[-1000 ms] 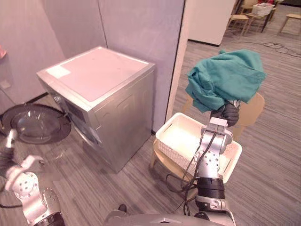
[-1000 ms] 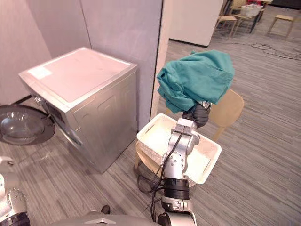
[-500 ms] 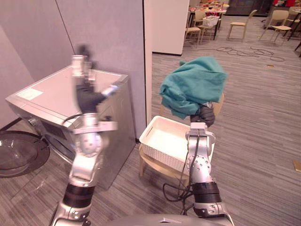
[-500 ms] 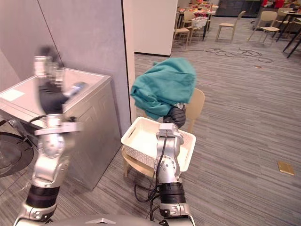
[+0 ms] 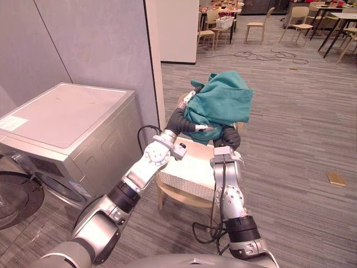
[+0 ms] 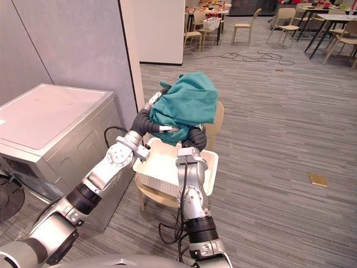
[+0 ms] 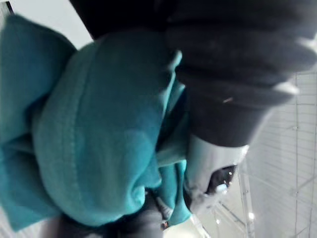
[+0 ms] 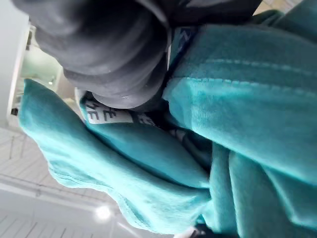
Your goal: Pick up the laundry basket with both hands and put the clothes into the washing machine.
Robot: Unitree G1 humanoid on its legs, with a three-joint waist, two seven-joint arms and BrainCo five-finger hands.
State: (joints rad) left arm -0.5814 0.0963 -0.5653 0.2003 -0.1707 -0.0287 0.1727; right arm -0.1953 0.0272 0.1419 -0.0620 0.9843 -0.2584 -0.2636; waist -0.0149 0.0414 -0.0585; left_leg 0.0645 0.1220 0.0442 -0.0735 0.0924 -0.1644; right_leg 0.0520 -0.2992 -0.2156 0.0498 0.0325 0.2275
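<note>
A bundled teal garment (image 5: 223, 100) is held up above the white laundry basket (image 5: 189, 170), which sits on a wooden chair (image 5: 181, 196). My right hand (image 5: 227, 137) is directly under the bundle, its fingers buried in the cloth. From the side, my left hand (image 5: 179, 120) is open around the garment's edge, with fingers (image 5: 189, 99) running up one face and the thumb pressed in below. Both wrist views show the teal garment (image 7: 84, 124) (image 8: 247, 99) right against the dark hand covers. The silver washing machine (image 5: 61, 111) stands to the left.
The washer's round door (image 5: 17, 195) hangs open low at the left. A grey partition wall (image 5: 95, 39) rises behind the machine and chair. Chairs and tables (image 5: 223, 22) stand far back across the carpet.
My left arm rose from low at the left and reached across to take the garment's edge. The camera turned right. The right hand kept the bundle up over the basket.
</note>
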